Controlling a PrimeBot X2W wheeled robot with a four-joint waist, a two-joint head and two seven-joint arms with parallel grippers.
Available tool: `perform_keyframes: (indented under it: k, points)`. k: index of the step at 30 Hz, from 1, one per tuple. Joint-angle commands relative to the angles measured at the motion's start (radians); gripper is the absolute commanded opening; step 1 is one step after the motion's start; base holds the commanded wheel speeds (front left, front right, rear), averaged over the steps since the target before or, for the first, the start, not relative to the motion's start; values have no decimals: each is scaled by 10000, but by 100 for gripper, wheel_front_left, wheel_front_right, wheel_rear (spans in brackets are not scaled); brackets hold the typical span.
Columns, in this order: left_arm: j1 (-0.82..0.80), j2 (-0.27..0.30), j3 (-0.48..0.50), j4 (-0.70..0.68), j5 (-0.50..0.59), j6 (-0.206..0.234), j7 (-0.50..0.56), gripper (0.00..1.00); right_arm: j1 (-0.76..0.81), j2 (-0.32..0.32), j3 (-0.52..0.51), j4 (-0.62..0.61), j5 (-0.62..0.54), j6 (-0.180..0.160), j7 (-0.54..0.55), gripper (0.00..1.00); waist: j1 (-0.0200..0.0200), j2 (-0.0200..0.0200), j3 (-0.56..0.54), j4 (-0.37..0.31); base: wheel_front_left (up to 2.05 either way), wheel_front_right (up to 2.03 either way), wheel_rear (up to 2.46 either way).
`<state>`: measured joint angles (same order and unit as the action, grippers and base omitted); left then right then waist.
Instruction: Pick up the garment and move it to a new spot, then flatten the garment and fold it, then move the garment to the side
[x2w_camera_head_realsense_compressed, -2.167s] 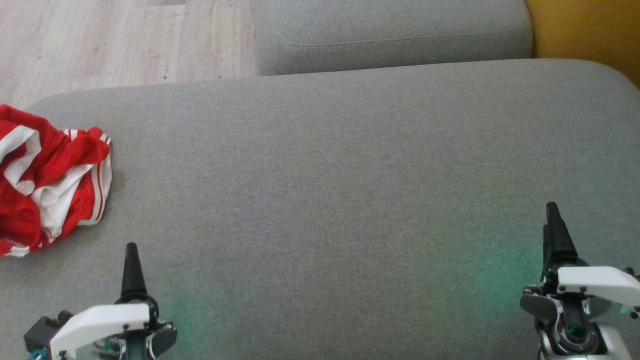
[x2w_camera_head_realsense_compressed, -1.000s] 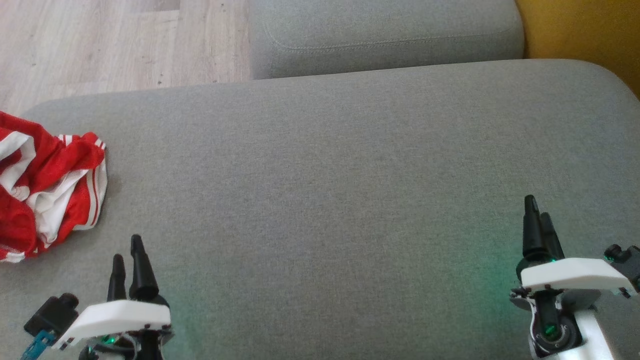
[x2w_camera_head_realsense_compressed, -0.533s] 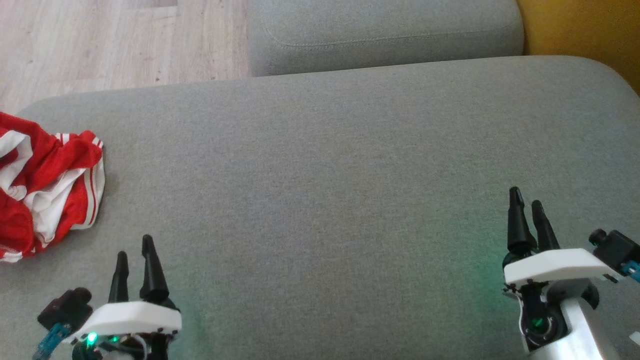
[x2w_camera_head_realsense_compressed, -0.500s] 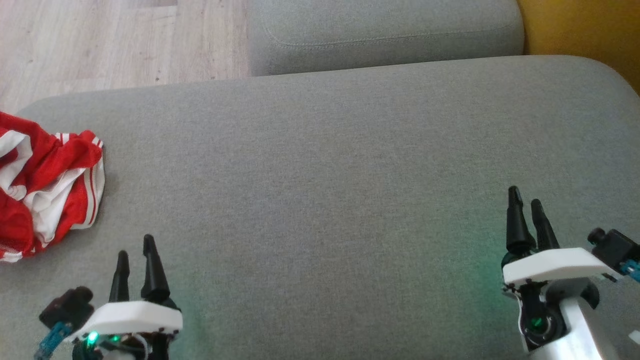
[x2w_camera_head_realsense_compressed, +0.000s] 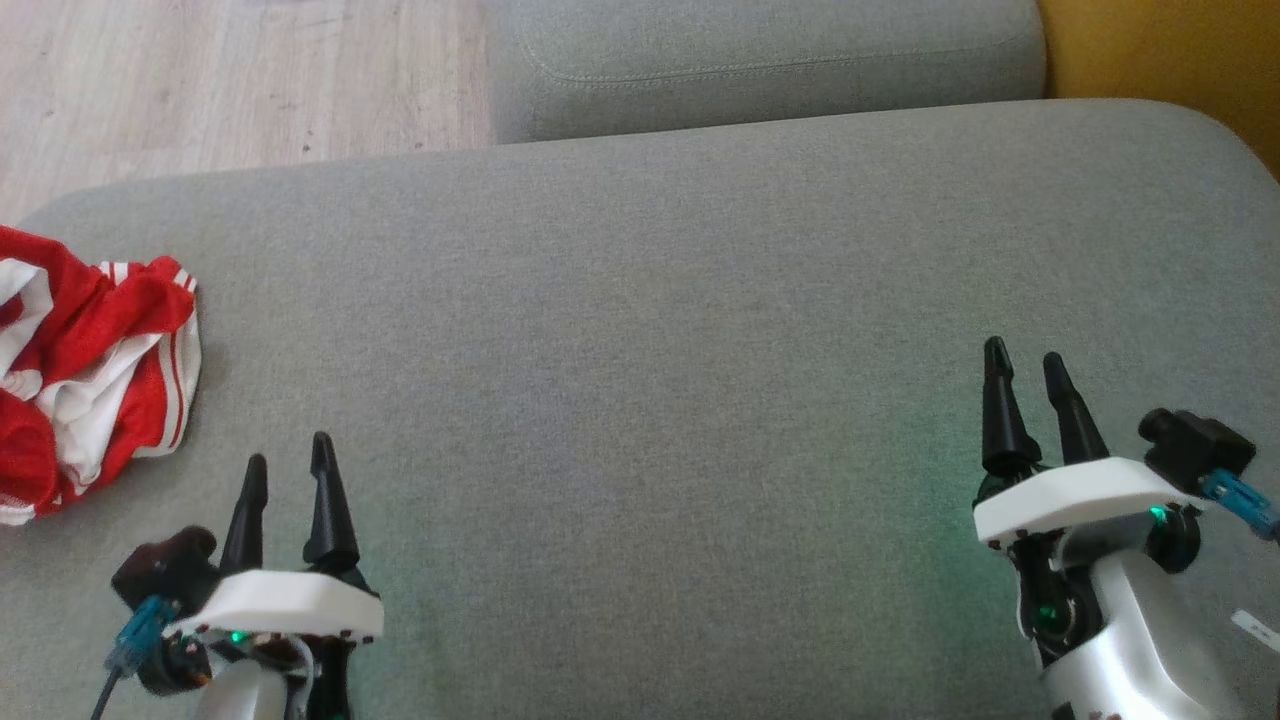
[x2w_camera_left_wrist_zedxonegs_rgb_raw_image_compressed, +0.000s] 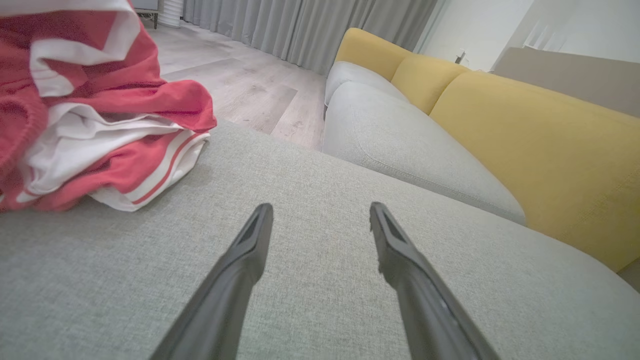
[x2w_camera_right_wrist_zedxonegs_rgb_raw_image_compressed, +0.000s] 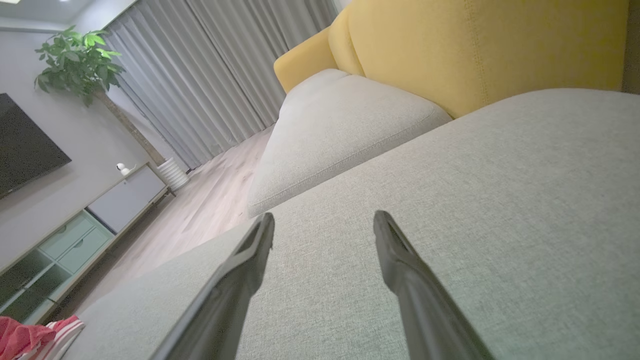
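Left gripper (x2w_camera_head_realsense_compressed: 289, 450) at lower left: fingers spread, holding nothing, tips over the grey sofa cushion (x2w_camera_head_realsense_compressed: 640, 300). Near it, up and to its left, crumpled red-and-white garment (x2w_camera_head_realsense_compressed: 90, 370) lying at the cushion's left edge, apart from the fingers. Beyond, wooden floor (x2w_camera_head_realsense_compressed: 200, 80), then a second grey cushion (x2w_camera_head_realsense_compressed: 760, 50). Right gripper (x2w_camera_head_realsense_compressed: 1023, 350) at lower right, likewise spread and holding nothing.
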<state>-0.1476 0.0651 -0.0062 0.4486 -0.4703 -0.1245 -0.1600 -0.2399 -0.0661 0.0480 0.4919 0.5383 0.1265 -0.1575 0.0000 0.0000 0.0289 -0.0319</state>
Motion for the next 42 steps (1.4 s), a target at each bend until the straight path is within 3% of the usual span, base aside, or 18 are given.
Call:
perform_keyframes:
  k: [1, 31, 42]
  points:
    - [-619, 232, 158, -210, 397, -44, -150, 100, -576, -112, 221, -228, -388, 33, -181, 100, 0, 0, 15, -2, 0, 0, 0]
    - [-178, -58, 757, 173, 3870, 514, -1011, 100, -648, 93, 139, 808, -4317, 42, -1036, 100, 0, 0, 11, -93, 0, 0, 0]
    - [-3, -128, 908, 78, 3812, 542, -1018, 100, -515, 152, -357, 690, -4292, 42, -1043, 100, 0, 0, -17, -39, 0, 0, 0]
